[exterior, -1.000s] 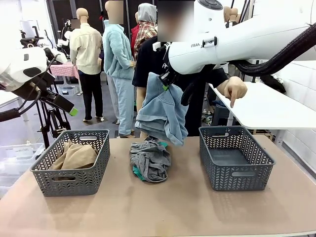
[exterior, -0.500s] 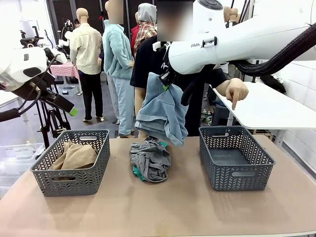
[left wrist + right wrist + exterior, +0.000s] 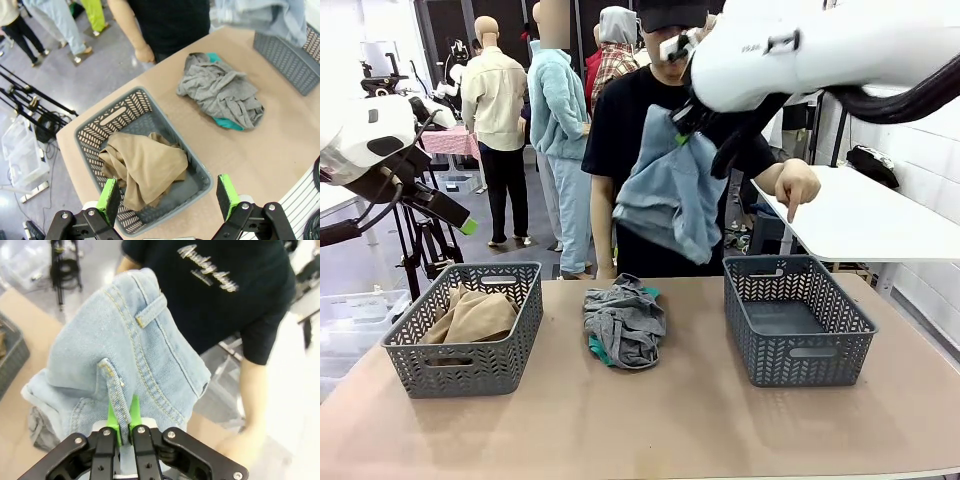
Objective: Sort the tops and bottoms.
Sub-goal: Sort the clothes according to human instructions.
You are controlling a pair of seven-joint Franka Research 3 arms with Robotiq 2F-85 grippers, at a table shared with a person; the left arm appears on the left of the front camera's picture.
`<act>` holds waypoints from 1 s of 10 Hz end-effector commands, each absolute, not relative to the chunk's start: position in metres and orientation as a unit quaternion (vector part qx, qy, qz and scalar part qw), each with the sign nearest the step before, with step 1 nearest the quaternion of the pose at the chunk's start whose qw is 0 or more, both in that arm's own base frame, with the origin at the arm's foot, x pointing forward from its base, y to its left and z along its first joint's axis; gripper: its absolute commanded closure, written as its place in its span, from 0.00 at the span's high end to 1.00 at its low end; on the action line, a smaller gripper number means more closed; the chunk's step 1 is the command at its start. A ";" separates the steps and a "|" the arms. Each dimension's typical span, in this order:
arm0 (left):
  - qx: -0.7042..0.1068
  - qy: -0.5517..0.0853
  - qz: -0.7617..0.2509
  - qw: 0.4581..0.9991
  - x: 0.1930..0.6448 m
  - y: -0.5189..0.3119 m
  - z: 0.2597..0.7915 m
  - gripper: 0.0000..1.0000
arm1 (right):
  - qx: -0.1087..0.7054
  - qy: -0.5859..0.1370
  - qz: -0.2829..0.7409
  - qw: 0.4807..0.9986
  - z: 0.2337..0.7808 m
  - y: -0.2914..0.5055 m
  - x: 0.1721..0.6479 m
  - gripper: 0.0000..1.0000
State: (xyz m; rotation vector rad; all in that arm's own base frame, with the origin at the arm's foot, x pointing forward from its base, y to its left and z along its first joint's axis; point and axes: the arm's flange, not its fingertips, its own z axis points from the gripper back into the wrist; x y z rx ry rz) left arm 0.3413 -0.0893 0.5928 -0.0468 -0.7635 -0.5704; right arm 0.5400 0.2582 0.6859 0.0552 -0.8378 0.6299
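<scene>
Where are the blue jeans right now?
In the front view, the blue denim hangs from the right pincer, up in front of the person, above the gap between the grey pile and the right-hand basket.

The teal top (image 3: 595, 349) lies almost wholly under the grey top (image 3: 625, 322); just a green edge peeks out at the pile's lower left and upper right. The khaki top (image 3: 475, 314) is half hidden behind the wall of the left basket (image 3: 460, 366). At the bottom of the right wrist view, the pads of the right gripper (image 3: 124, 416) are nearly swallowed by a seam of the denim bottoms (image 3: 125, 355). In the left wrist view, the bottoms run off the top edge at upper right, and the right basket (image 3: 292, 60) is cut by the right edge. The person's hand (image 3: 237, 445), lower right of the right wrist view, is a blur.
</scene>
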 end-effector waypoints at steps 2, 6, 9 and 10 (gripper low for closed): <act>-0.025 -0.367 -0.276 0.888 0.341 -0.089 0.592 1.00 | -0.024 -0.397 0.237 0.886 0.691 0.207 0.528 0.00; -0.025 -0.367 -0.276 0.888 0.341 -0.089 0.592 1.00 | -0.035 -0.347 0.152 0.925 0.643 0.142 0.532 0.00; -0.025 -0.367 -0.276 0.888 0.341 -0.089 0.592 1.00 | -0.020 -0.320 0.089 0.943 0.609 0.096 0.520 0.00; -0.025 -0.367 -0.276 0.888 0.341 -0.089 0.592 1.00 | -0.015 -0.309 0.077 0.948 0.599 0.087 0.517 0.00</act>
